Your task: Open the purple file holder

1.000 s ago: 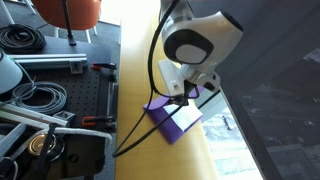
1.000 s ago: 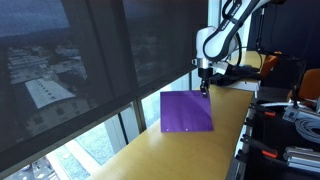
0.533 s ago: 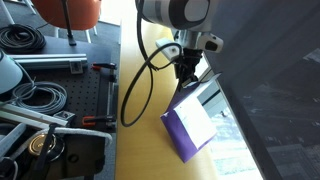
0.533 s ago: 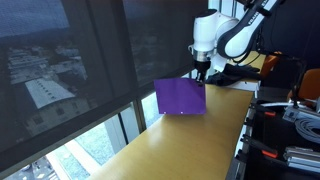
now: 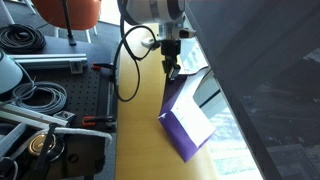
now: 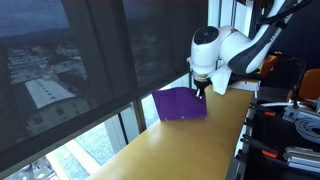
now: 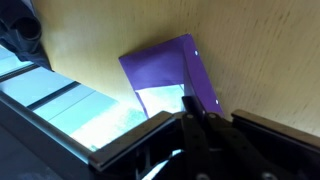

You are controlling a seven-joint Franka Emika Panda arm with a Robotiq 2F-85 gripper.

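The purple file holder [image 5: 181, 139] lies on the yellow tabletop strip [image 5: 140, 120] beside the window. Its hinged cover is lifted steeply, and the pale inner face [image 5: 196, 113] shows. My gripper [image 5: 172, 71] is shut on the cover's top edge and holds it up. In an exterior view the raised cover [image 6: 178, 104] shows its purple outer side, with the gripper [image 6: 199, 93] at its upper right corner. In the wrist view the purple holder [image 7: 160, 63] lies ahead of the gripper [image 7: 192, 116], whose dark fingers pinch its near edge.
A window [image 6: 80, 70] with a dark shade runs along the far side of the strip. A black perforated bench [image 5: 60, 95] with coiled cables, red-handled tools [image 5: 100, 68] and metal parts borders the other side. Clamps and metal parts are at the right.
The gripper has risen and turned with the cover's edge pinched. The cover went from partly raised to further open, showing the pale inside.
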